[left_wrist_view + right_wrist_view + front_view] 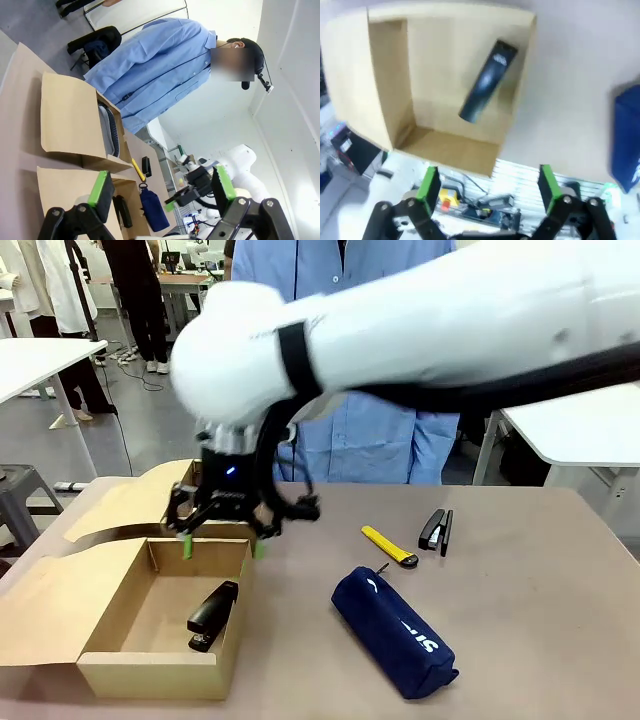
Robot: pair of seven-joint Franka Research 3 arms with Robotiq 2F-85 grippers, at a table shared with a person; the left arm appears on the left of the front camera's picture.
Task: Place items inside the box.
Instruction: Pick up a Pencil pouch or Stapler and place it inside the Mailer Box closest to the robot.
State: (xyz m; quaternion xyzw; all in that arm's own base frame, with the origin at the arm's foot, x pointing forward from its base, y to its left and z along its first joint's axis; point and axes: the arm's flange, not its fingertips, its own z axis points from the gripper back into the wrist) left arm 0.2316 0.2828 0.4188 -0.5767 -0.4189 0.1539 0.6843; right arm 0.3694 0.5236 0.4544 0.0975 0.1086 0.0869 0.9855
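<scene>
The brown box (150, 672) stands open at the table's left with a black stapler (213, 615) lying inside. My right gripper (222, 540) hangs open and empty just above the box's far right corner. In the right wrist view the right gripper (489, 187) looks down into the box (390, 90) at that stapler (487, 82). A navy pouch (392, 632), a yellow cutter (388, 545) and a second black stapler (435, 531) lie on the table to the right. My left gripper (162, 187) is open with nothing between its fingers, off to the box's side.
The box's wide lid flap (130, 505) lies open toward the far left. A person in a blue shirt (340, 430) stands at the far edge. Bare tabletop (540, 620) spreads at the right.
</scene>
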